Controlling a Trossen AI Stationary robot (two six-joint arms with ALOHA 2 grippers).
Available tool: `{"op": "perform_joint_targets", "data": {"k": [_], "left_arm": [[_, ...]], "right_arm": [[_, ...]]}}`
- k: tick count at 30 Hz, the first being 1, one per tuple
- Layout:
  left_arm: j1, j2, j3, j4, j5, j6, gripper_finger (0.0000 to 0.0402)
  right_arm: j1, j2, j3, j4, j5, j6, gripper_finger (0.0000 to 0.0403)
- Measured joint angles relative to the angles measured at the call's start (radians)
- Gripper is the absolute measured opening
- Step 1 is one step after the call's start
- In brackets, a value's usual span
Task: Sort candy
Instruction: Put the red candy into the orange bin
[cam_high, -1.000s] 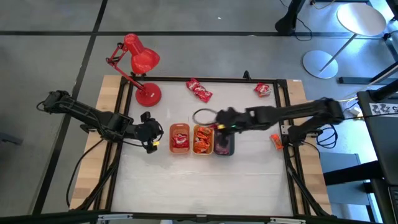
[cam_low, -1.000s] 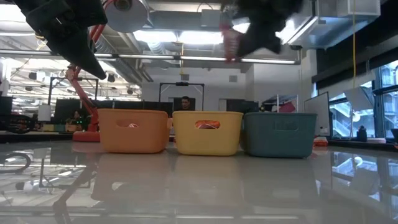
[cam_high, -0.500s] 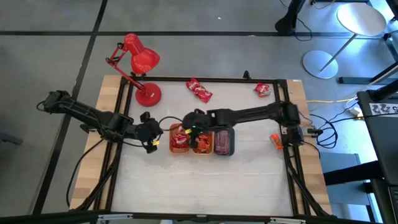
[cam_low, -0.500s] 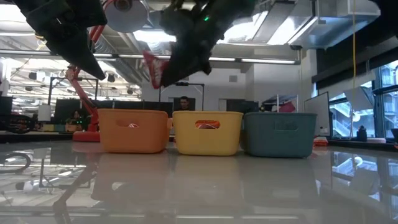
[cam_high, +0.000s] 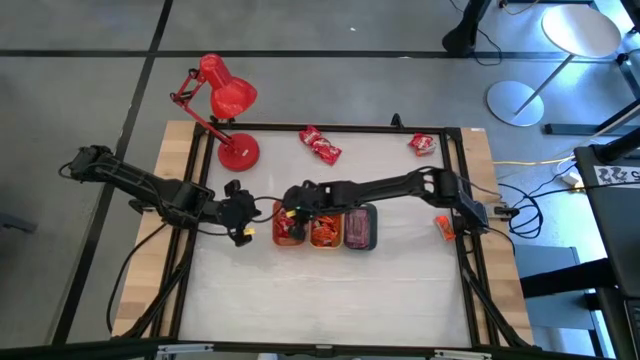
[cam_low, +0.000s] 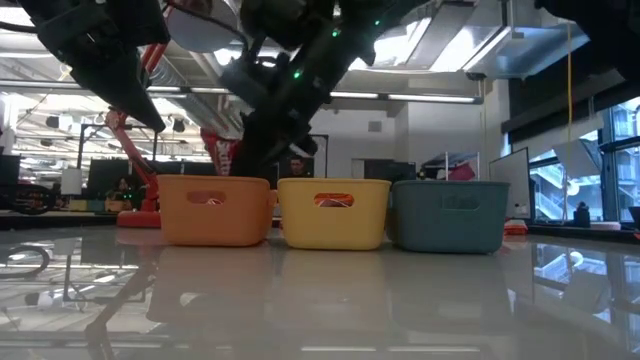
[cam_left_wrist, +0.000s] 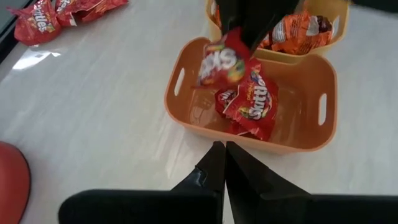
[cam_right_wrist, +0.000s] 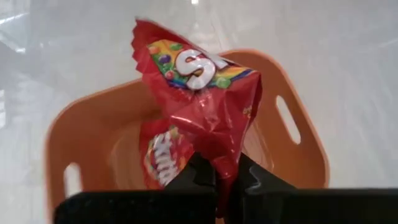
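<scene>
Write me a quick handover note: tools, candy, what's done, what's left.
Right tool: shut on a red candy pack, held over the orange tray.
Left tool: shut, empty, waiting just left of that tray.
Done: packs lie in the orange, yellow tray and grey tray.
Left: drop this pack; loose candy remains at the table's far edge, far right corner and right edge.

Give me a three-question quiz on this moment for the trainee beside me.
1. True or false: the right gripper is empty.
2. Over which tray does the red candy packet hang: A orange tray, B yellow tray, C grey tray?
3. Fill in: the left gripper waits beside the ___ tray, shut.

Key: 1 false, it pinches the red candy packet. 2 A. 3 orange.
</scene>
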Motion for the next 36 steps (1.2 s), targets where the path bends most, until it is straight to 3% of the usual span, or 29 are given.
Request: {"op": "perform_joint_targets", "data": {"k": [9,20,24,32,36], "left_arm": [[0.0,0.0,0.0,0.001,0.0,-0.026,0.0004],[0.0,0.0,0.0,0.001,0.0,-0.02,0.0004],[0.0,0.0,0.0,0.001,0.0,-0.02,0.0004],[0.0,0.0,0.0,-0.002,0.0,-0.019,0.0004],[0.0,0.0,0.0,-0.024,0.0,-0.022,0.0004]], "right_arm": [[-0.032,0.043,0.001,0.022,0.022,0.096,0.0011],[-0.03,0.043,0.001,0.0,0.053,0.117,0.0129],[-0.026,0.039,0.035,-0.047,0.035,0.114,0.0153],[0.037,-0.022,0.181,-0.277,0.105,0.049,0.0132],[0.068,-0.103,0.139,-0.279,-0.014,-0.012,0.0075]]}}
